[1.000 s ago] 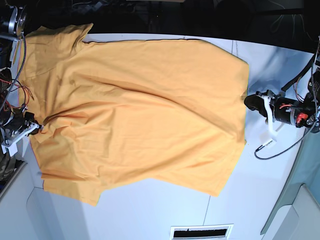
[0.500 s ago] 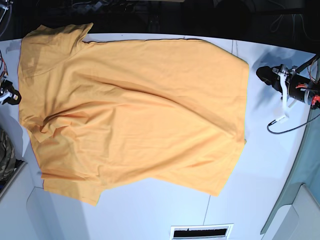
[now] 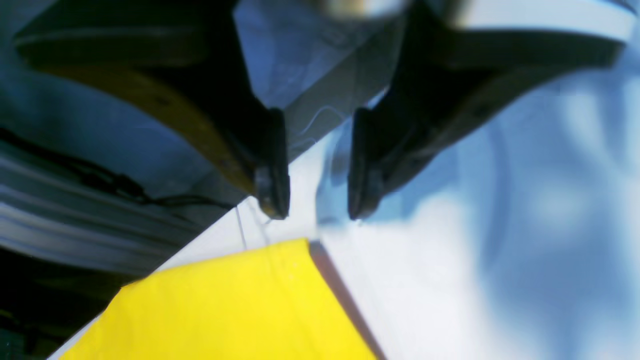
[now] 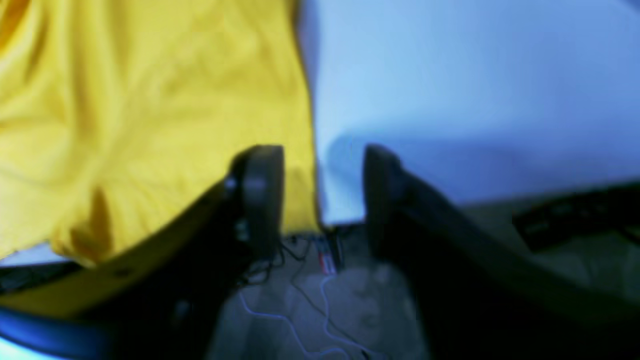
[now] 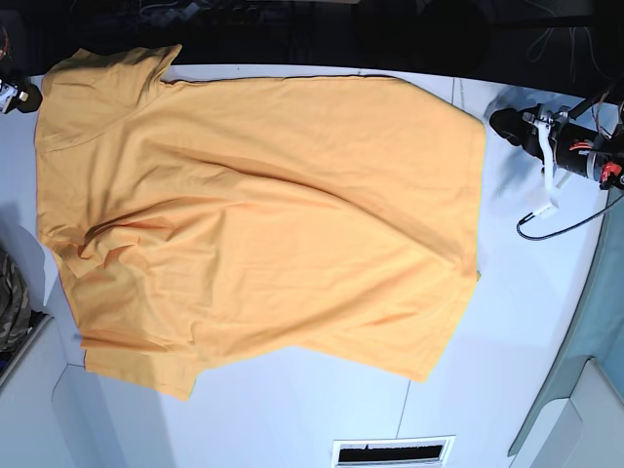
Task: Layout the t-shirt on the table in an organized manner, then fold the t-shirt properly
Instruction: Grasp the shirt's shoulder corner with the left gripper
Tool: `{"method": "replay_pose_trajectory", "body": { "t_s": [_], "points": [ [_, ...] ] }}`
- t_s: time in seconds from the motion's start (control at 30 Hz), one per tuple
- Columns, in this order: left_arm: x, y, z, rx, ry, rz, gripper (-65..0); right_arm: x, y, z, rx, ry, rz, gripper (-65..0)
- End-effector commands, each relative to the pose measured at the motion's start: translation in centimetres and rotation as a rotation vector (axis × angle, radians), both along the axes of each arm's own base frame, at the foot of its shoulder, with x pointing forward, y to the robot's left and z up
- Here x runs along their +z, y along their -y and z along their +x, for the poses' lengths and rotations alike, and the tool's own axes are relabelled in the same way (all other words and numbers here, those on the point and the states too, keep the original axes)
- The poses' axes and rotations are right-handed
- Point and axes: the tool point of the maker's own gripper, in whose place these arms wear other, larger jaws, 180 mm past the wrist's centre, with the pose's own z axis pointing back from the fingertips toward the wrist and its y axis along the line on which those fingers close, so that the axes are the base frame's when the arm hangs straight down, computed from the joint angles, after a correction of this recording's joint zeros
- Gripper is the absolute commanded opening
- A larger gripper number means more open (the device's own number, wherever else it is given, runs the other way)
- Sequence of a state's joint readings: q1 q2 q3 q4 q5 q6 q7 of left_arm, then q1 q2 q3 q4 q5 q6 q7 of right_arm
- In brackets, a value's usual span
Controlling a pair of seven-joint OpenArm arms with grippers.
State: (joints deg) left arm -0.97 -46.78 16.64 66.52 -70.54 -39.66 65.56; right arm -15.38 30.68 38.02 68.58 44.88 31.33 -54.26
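1. The table [image 5: 292, 409] carries the t-shirt [image 5: 263, 214] spread open across most of its width, with bare white surface left along the near side and by each arm.
2. The t-shirt lies single-layer and mostly flat, a sleeve reaching past the far corner on the right gripper's side, with soft diagonal creases through the body (so the layout looks largely done, while no fold has been started).
3. What remains, by this judgement, is a little smoothing and then every fold.
4. The left gripper [image 5: 509, 125] hovers over bare table just beside the hem's far corner; in its wrist view the jaws stand apart with nothing between them, the yellow corner [image 3: 280, 280] lying just ahead of the fingertips and the table's far edge close alongside.
5. The right gripper [image 5: 19, 96] sits at the opposite end, just beside the sleeve; its wrist view shows jaws parted and empty, with the cloth edge [image 4: 295, 165] beneath the gap and the table edge directly under them.
6. Both corners hug edges, so room for sideways travel is slim there.
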Motion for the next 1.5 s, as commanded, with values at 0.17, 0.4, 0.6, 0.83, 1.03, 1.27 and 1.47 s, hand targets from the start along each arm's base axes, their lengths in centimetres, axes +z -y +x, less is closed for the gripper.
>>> {"method": "replay_pose_trajectory", "body": {
  "t_s": [0.17, 0.4, 0.6, 0.83, 1.03, 1.27, 1.47],
  "points": [
    [0.4, -0.6, -0.3, 0.054, 0.019, -0.022, -39.4, 1.3, 1.8, 0.0, 0.026, 0.017, -0.054, -35.1],
    [-0.4, 0.7, 0.4, 0.117, 0.071, -0.053, -36.2, 0.9, 0.8, 0.0, 0.047, 0.010, -0.032, -35.1],
    [-0.9, 2.2, 0.4, 0.128, 0.074, -0.087, -34.0, -0.5, -1.9, -0.5, 0.126, -0.045, 0.016, -35.1],
    [-2.1, 4.1, -1.7, 0.129, 0.021, -0.124, -37.4, -0.9, -3.3, -0.8, 0.150, -0.067, 0.062, -37.0],
    [-2.5, 4.3, -4.6, 0.112, -0.074, -0.140, -57.0, -0.7, -4.3, -1.5, 0.157, -0.103, 0.125, -65.0],
    [-0.9, 4.0, -4.9, 0.073, -0.079, -0.154, -65.0, -0.5, -4.9, -1.7, 0.167, -0.107, 0.165, -65.0],
    [1.6, 4.3, -6.0, -0.077, -0.032, -0.119, -65.0, 1.1, -5.4, -1.3, 0.159, -0.055, 0.256, -65.0]
  ]
}}
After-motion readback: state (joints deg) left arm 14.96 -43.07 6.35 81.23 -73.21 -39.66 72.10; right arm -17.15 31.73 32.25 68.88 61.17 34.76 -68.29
